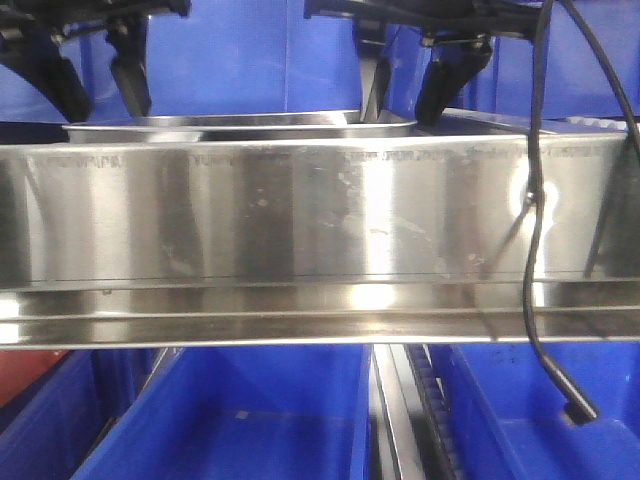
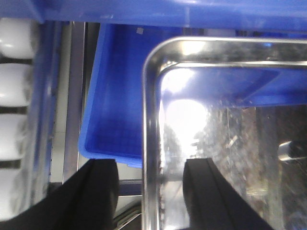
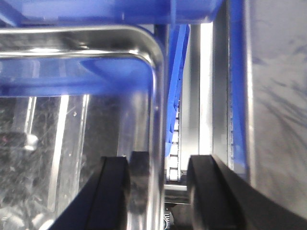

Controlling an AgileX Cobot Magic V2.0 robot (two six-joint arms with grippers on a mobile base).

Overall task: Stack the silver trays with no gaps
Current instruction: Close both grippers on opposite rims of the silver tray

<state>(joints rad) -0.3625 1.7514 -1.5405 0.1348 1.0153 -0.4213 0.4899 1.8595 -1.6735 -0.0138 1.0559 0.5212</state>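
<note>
A silver tray point(image 1: 240, 124) shows as a thin shiny rim just behind the steel rail. In the left wrist view the tray point(image 2: 230, 143) fills the right side, and my left gripper point(image 2: 151, 167) is open with one finger on each side of its left rim. In the right wrist view the tray point(image 3: 72, 143) fills the left side, and my right gripper point(image 3: 158, 165) is open astride its right rim. In the front view the left gripper point(image 1: 100, 105) and right gripper point(image 1: 405, 105) hang over the tray's two ends. I cannot tell whether another tray lies beneath.
A long brushed-steel rail point(image 1: 300, 220) crosses the front view, with a black cable point(image 1: 535, 250) hanging over it. Blue bins point(image 1: 250, 420) sit below, and one blue bin point(image 2: 115, 96) lies under the tray's left side. White rollers point(image 2: 14, 96) run at the far left.
</note>
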